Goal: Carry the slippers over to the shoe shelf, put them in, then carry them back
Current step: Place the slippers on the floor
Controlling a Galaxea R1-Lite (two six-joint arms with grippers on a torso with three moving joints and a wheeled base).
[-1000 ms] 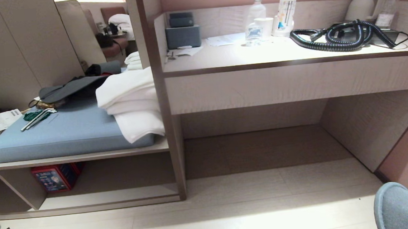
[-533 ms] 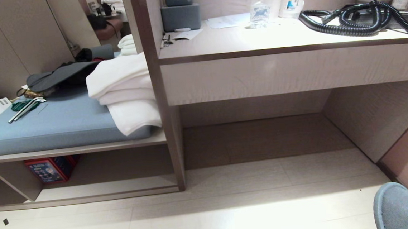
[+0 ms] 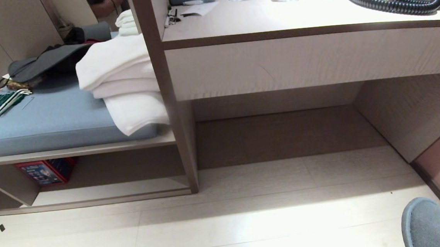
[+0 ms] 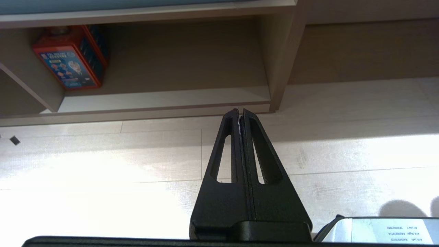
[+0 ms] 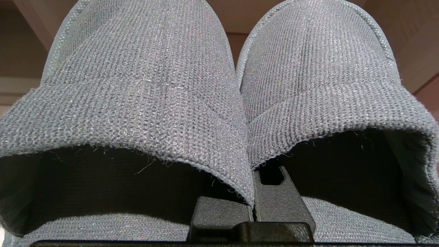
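Shoe shelf [image 3: 104, 191] sits low at left with a red box [image 3: 45, 172] inside, slippers [image 5: 219, 85] close together at lower right, pinched side by side in right gripper [image 5: 253, 206], left gripper [image 4: 240, 115] closed, empty above floor [image 3: 250, 222].

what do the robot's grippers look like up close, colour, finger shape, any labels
The left gripper is matte black with a grainy finish: two long tapering fingers, each pierced by a narrow elongated slot, rising from a broad black base. Beside that base sits a pale plate with small printed text. The right gripper shows the same textured black; most of it is hidden.
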